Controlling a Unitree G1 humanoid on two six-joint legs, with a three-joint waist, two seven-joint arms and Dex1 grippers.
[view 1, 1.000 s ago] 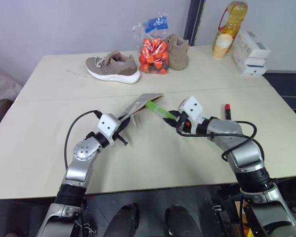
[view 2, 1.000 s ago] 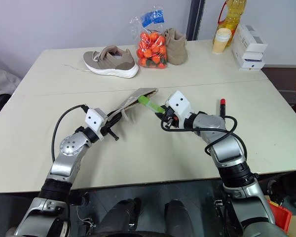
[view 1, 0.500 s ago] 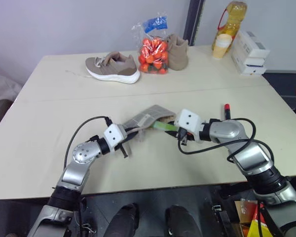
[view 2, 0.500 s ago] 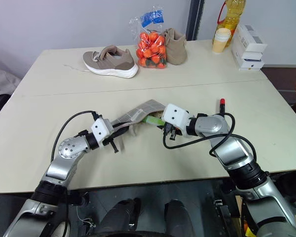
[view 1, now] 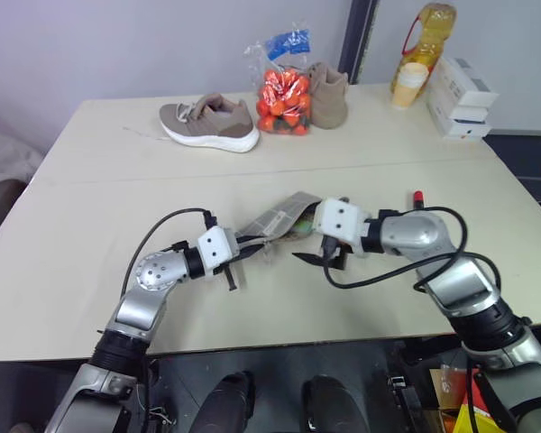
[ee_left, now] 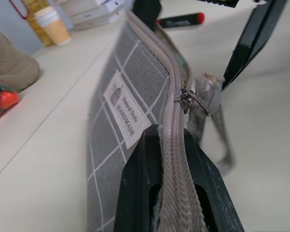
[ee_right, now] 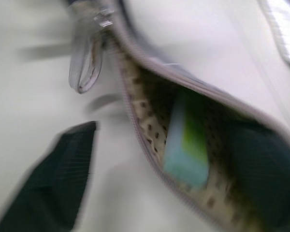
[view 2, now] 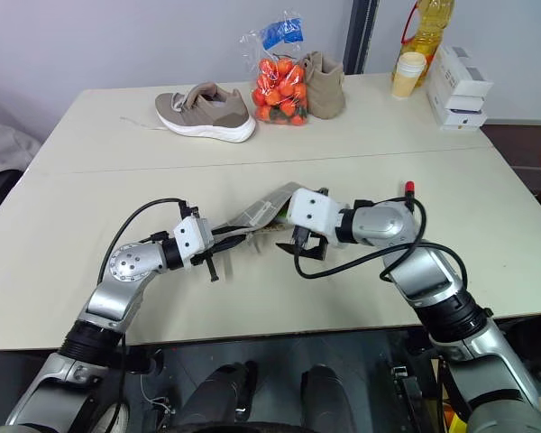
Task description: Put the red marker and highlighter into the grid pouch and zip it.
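Right wrist view: one highlighter [ee_right: 187,140] sits inside one grid pouch [ee_left: 121,121] — right gripper [view 1: 317,257] spread beside its mouth. Left gripper [ee_left: 171,159] pinches the zipper edge (one red marker [ee_left: 180,21] beyond).

Bare beige tabletop [view 1: 81,225] lies open around both arms; tan sneaker [view 1: 209,123] and bagged oranges [view 1: 284,99] crowd the far edge.

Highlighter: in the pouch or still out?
In. The highlighter lies inside the grid pouch's open mouth, released by the open right gripper.
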